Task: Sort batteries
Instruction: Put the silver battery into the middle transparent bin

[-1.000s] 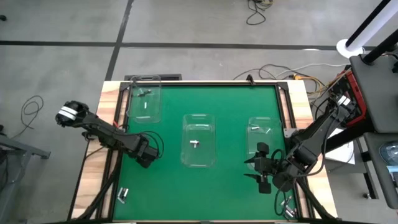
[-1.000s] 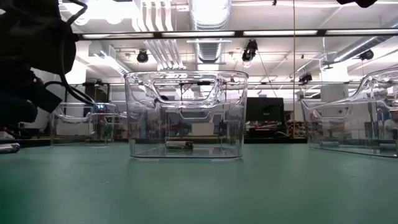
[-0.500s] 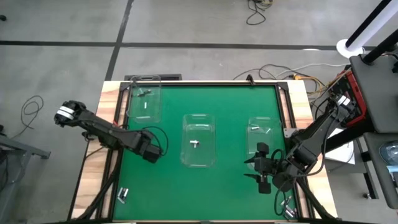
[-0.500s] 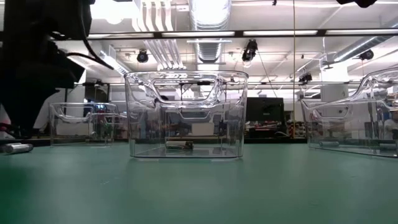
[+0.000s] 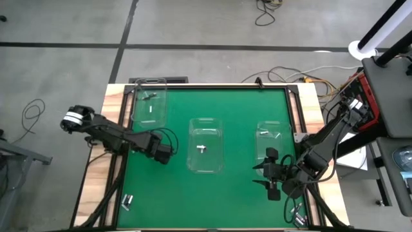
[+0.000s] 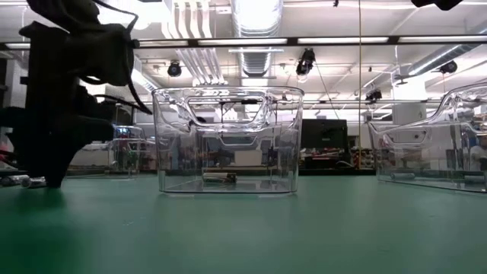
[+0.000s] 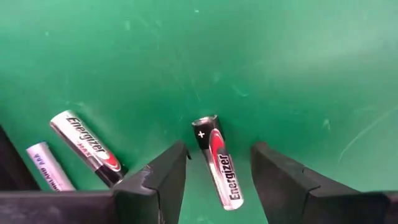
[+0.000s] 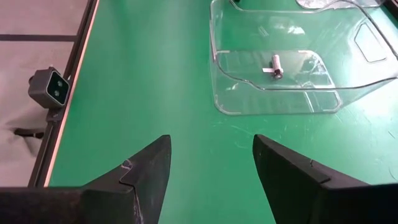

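A silver, black and red battery (image 7: 219, 168) lies flat on the green mat. My left gripper (image 7: 219, 149) is open, pointing down, with one finger on either side of it and a gap to each. In the high view the left gripper (image 5: 162, 153) is left of the middle clear bin (image 5: 206, 166). Two more batteries (image 7: 87, 148) (image 7: 46, 167) lie beside it. My right gripper (image 5: 269, 174) waits open near the right bin (image 5: 275, 132), above bare mat (image 8: 211, 142). Each bin holds one or two batteries (image 8: 275, 65).
A third clear bin (image 5: 150, 119) stands at the far left corner. Loose batteries lie at the near left (image 5: 127, 202) and near right (image 5: 296, 212) edges. The mat between the bins and the near edge is open green surface. A small camera (image 8: 53, 87) sits at the mat's edge.
My left gripper has moved toward the table's right edge, closer to the middle bin, and come down to the mat over the loose batteries.
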Motion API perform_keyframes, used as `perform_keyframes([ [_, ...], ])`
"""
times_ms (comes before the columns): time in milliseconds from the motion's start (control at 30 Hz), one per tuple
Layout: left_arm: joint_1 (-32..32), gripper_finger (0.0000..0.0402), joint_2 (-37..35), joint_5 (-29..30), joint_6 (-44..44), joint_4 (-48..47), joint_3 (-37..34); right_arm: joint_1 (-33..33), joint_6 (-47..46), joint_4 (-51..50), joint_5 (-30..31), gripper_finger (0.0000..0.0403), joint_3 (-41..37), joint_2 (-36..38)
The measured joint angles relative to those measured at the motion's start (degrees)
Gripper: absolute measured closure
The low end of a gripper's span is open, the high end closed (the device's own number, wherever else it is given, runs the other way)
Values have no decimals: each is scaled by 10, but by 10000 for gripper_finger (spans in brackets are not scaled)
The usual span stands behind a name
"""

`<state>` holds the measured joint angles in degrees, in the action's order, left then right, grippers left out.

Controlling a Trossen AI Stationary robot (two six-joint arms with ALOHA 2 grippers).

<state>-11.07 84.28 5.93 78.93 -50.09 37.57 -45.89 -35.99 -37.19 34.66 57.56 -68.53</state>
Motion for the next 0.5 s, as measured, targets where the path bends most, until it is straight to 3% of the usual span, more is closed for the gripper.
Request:
perform_keyframes([
  [200, 3, 278, 31, 7, -64, 3, 8, 0, 0, -1, -2, 184, 0, 0],
  [400, -5, 380, 39, 29, -129, 2, 35, -21, -11, -2, -17, 184, -1, 0],
  [500, -23, 380, 29, 73, -152, 12, 48, -46, -14, 2, 28, 184, -7, -9],
])
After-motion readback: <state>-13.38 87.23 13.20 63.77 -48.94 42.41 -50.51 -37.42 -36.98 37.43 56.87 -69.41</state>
